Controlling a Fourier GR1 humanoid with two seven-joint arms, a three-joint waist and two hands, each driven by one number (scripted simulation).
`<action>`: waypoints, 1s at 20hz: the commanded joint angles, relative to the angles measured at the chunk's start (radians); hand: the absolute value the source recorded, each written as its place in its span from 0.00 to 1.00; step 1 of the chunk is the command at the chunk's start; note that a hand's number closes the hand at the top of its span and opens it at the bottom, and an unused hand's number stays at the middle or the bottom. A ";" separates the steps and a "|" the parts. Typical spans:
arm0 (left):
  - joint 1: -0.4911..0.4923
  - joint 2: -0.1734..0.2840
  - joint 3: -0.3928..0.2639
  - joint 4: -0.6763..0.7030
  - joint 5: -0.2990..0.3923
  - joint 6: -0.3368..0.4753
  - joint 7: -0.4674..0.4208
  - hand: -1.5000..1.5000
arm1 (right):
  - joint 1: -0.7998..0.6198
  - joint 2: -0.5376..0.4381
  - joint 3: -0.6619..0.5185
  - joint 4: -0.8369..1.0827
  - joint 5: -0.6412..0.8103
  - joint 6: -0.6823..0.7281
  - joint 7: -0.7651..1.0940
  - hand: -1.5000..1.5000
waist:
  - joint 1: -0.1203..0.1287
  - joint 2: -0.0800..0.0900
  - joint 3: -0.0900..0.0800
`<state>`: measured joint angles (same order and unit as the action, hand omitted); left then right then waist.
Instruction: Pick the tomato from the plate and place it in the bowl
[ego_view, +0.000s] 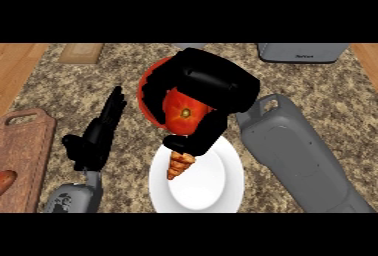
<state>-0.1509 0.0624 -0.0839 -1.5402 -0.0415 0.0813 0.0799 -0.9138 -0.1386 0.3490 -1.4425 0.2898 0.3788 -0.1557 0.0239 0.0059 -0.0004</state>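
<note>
- A croissant (179, 165) is lying on the white plate (214, 192); a cutting board (26, 155) is lying at left.
- Right hand (210, 82) is clenching the tomato (183, 114) above the red bowl (151, 85).
- Left hand (96, 137) is resting, fingers released.

Speckled granite counter (310, 85), white plate (210, 187), wooden cutting board (26, 150), grey appliance (303, 51)

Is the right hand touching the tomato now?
Touching. In the head view the right hand has its fingers and thumb curled round the tomato, black fingers lying directly against its red skin with no gap.
</note>
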 joint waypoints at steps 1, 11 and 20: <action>-0.031 0.015 0.002 -0.017 0.010 -0.023 0.049 0.50 | -0.112 0.072 0.012 0.264 0.145 -0.115 -0.110 1.00 | 0.012 0.003 0.000; -0.045 -0.019 0.004 0.071 -0.019 0.005 -0.031 0.50 | -0.212 0.132 -0.059 0.810 0.293 -0.378 -0.419 1.00 | 0.018 0.011 0.000; -0.058 0.008 0.006 0.021 -0.005 -0.028 0.015 0.50 | -0.287 0.099 -0.076 1.139 0.299 -0.208 -0.544 0.00 | 0.048 0.023 0.000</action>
<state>-0.2003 0.0575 -0.0811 -1.5208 -0.0449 0.0640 0.0913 -1.1790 -0.0192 0.2741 -0.4236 0.5817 0.0953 -0.6334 0.0605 0.0229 -0.0005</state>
